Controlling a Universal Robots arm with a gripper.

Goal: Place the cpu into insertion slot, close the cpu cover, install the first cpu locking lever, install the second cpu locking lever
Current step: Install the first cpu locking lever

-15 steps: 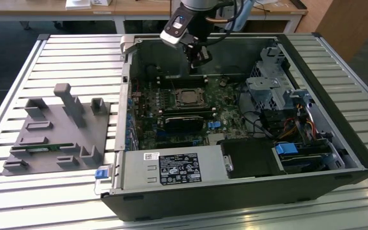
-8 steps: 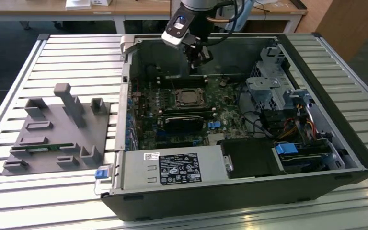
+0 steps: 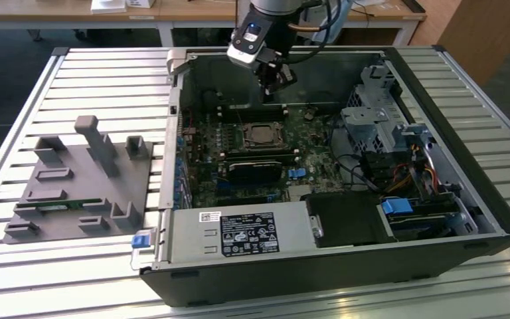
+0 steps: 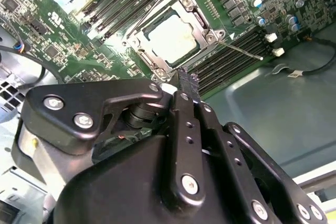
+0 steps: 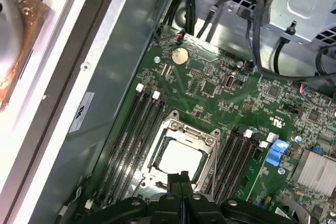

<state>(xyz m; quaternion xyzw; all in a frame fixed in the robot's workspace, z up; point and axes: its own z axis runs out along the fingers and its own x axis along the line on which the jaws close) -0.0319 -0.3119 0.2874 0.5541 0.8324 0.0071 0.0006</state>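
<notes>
One silvery-grey square cpu (image 5: 176, 158) lies framed by the thin silver metal cpu cover (image 5: 210, 151); your black tool (image 5: 181, 177), pressed together, hangs near it.

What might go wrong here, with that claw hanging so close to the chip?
1. The claw has its tip right at the edge of the metal frame around the chip. A small slip might scrape the green board.
2. A thin lever sticks out across the memory slots. Pushed at a bad angle, it might bend or miss its catch.
</notes>
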